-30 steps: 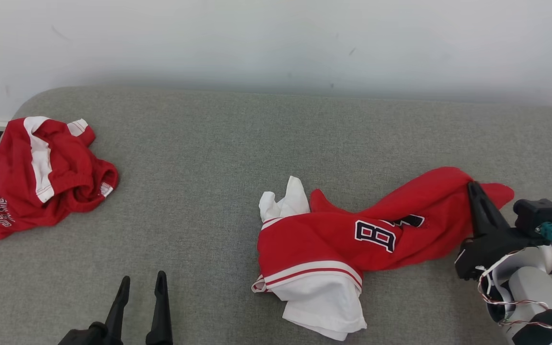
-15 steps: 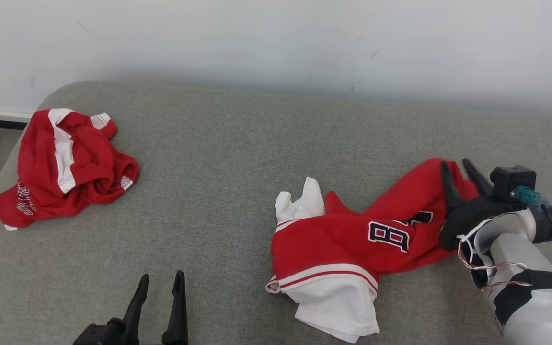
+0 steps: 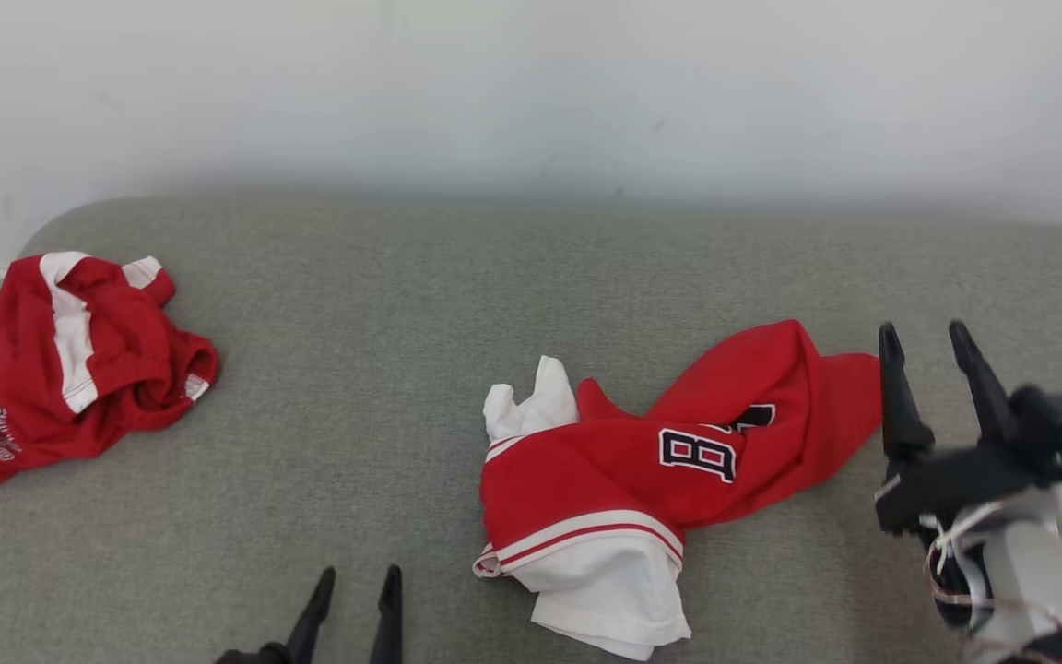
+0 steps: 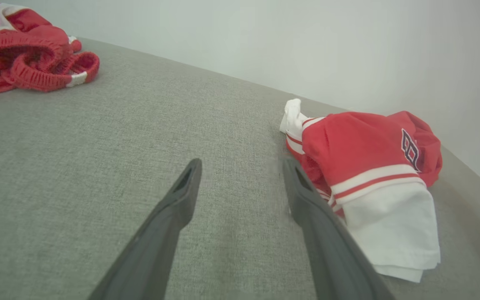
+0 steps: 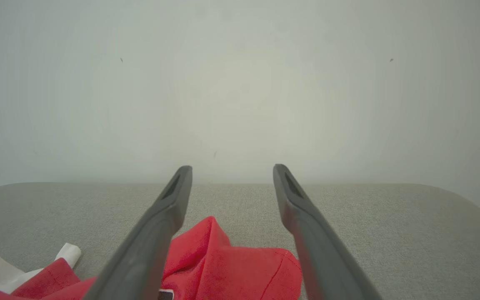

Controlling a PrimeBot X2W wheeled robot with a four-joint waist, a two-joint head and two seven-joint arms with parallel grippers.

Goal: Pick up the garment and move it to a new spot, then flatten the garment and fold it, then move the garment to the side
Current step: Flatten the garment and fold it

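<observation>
**Spread the garment flat next**

Your right hand (image 3: 921, 332) is spread and empty, with the crumpled red garment (image 3: 642, 461) just to its left. Your left hand (image 3: 359, 574) is spread too, the garment to its right. Pinch opposite hems and pull apart gently. Bare grey surface (image 3: 402, 304) lies ahead of both hands; another red bundle (image 3: 70, 360) sits well left of them.

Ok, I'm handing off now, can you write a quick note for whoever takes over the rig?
Left hand: open, empty, over the grey cushion.
Right hand: open, just released the jersey, now beside its right end.
Jersey: bunched, mid-cushion. A second red garment lies at far left.
Done: pick up and move, it seems.
Left: flatten, fold, move aside.
</observation>
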